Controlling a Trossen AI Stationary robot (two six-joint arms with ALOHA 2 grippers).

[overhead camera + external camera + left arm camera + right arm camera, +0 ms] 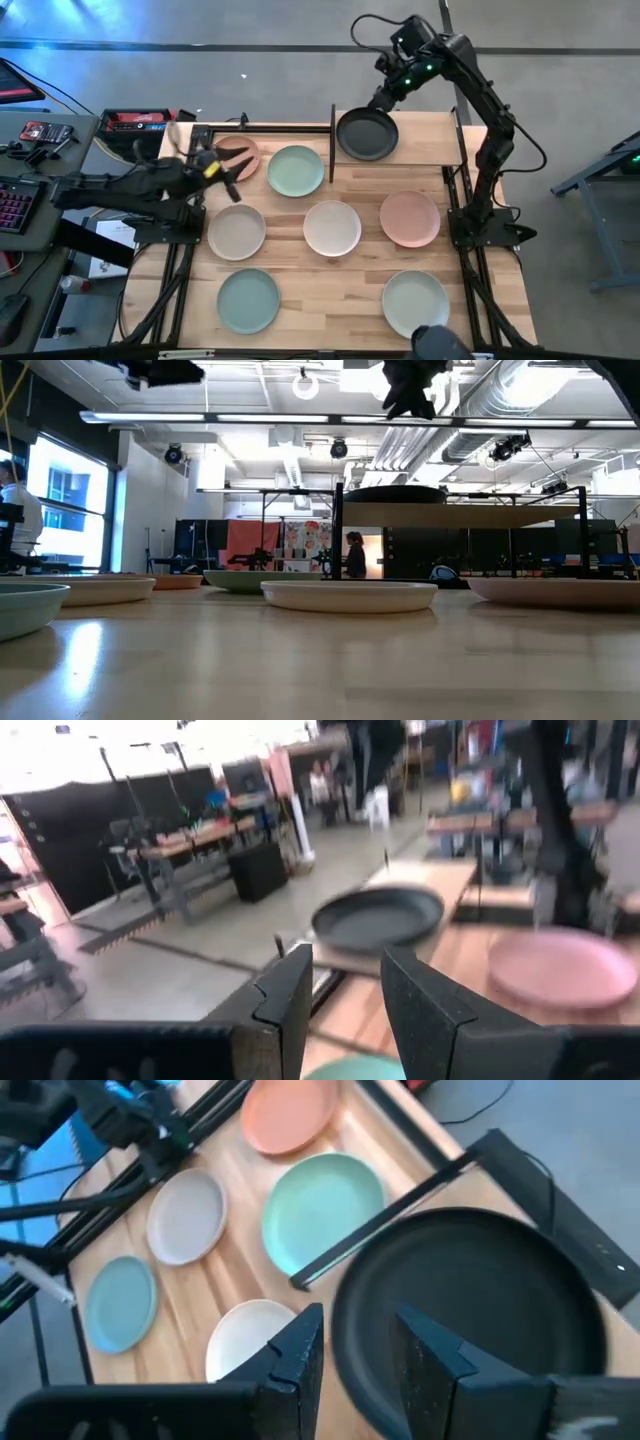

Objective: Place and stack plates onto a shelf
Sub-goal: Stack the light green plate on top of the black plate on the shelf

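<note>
The black plate (367, 135) lies flat on the shelf (425, 140), at its 9 o'clock end — the shelf spans the bench (330, 275) from about 12 to 2 o'clock in the high view. The right gripper (383, 97) hangs just past the plate's 12 o'clock rim; in the right wrist view its fingers (297, 1352) stand a little apart with nothing between them, above the plate's near edge. Whether they touch the rim cannot be told.

The other seven plates sit on the bench, none stacked. A pink plate (240, 155) is at 10 o'clock, partly under the left arm, and a mint plate (295, 170) lies just beside it, next to the shelf's black end rail (331, 143). Through the middle run a beige plate (237, 231) at 9 o'clock, a cream plate (332, 227) at centre and a second pink plate (410, 218) at 3 o'clock, below the shelf. Along the near edge are a mint plate (248, 300) at 7 o'clock and a paler mint one (415, 302) at 5 o'clock.

The left gripper (231, 187) hovers at 10 o'clock over the first pink plate — its fingers (290, 1005) narrowly parted, holding nothing.
</note>
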